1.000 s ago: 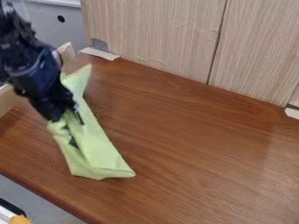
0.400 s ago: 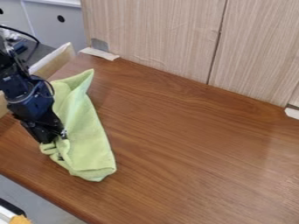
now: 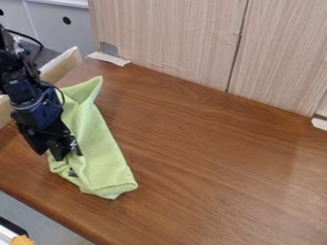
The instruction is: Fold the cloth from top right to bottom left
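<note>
Cloth [image 3: 105, 158] lies on the left part of the brown tabletop [image 3: 211, 158], bunched into a long, narrow band, with one pointed corner towards the wooden panels [image 3: 172, 38] and its broader end towards the front edge. That shape suits a diagonal fold: the long right side looks like the crease, the loose layers gathered to the left. The black gripper [image 3: 67, 152] hangs down over the lower left side, against the fabric, probably because the top right corner is meant to land there. Whether the claw is open or closed, or has hold of any fabric, I cannot tell, dark as it is against the folds. The fold seems nearly made; lifting off carelessly could drag the upper layer askew.
</note>
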Available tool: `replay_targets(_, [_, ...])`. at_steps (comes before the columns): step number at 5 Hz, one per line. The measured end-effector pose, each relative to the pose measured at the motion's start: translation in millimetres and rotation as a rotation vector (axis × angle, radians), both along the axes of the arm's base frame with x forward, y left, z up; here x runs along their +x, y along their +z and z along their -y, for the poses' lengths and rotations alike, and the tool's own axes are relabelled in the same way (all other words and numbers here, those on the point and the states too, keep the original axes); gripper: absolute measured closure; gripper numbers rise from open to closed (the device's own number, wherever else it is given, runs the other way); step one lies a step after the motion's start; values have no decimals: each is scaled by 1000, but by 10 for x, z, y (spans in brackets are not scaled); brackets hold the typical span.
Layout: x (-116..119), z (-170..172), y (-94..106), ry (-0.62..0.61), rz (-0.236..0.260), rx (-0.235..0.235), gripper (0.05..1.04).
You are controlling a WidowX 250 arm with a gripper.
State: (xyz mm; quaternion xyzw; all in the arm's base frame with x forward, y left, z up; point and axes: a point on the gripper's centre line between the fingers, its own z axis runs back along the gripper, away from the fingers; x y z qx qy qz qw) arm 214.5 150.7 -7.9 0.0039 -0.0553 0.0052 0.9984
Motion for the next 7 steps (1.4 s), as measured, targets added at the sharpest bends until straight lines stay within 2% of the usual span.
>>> replay_targets(1, [6,18,30,1,1,-2,90])
replay_targets(3, [80,86,316,-29,34,23,83])
replay_targets(5, [91,122,811,-26,101,96,83])
replay_targets(6, [75,122,955,-21,114,118,83])
replay_targets(7, [74,125,955,-18,113,116,83])
